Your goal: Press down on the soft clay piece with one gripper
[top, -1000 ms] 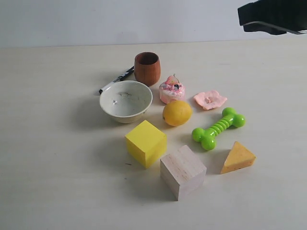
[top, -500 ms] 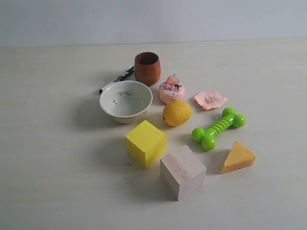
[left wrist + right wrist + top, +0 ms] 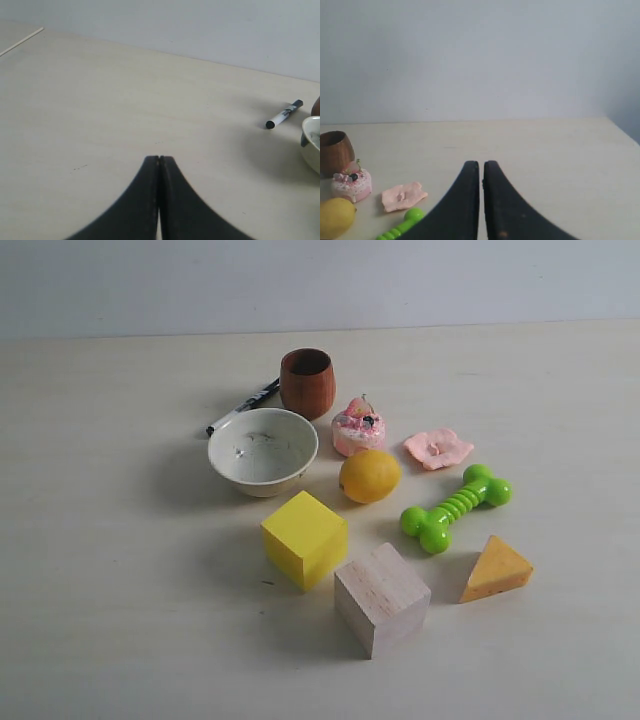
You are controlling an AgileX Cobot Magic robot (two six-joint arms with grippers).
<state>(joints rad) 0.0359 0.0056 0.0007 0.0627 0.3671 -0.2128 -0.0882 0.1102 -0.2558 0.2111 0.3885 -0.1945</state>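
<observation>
Lying flat on the pale table (image 3: 120, 570), the soft clay piece (image 3: 437, 448) sits on the right side of the cluster in the exterior view: a thin salmon-pink patch, ragged at the edge, dented in its middle. Nothing touches it.

Neighbours of the clay:
- Pink-and-white cake-shaped chunk (image 3: 358, 427), near on its left, apart from it.
- Lemon (image 3: 369, 476), in front of the chunk, just beside it.
- Green bone toy (image 3: 455, 507), in front of the clay, lying diagonally, apart from it.

Other items:
- Brown wooden cup (image 3: 306, 382), upright, at the far side of the group.
- Marker (image 3: 243, 406), black and white, lying left of the cup.
- White bowl (image 3: 262, 450), upright, in front of the cup and marker.
- Yellow cube (image 3: 304, 538), in front of the bowl and lemon.
- Pale wooden cube (image 3: 381, 598), nearest the camera, just beside the yellow cube.
- Orange wedge (image 3: 496, 569), right of the wooden cube, in front of the bone toy.

Grippers:
- Left gripper (image 3: 159, 159): black fingers pressed together, tips touching, nothing between them; it hangs above bare table, with the marker and the bowl's rim well off to one side.
- Right gripper (image 3: 481, 164): black fingers drawn nearly together with only a thin slit between, grasping nothing; its view shows the clay piece on the table beyond the fingers, clear of them, beside the chunk, lemon and cup.
</observation>
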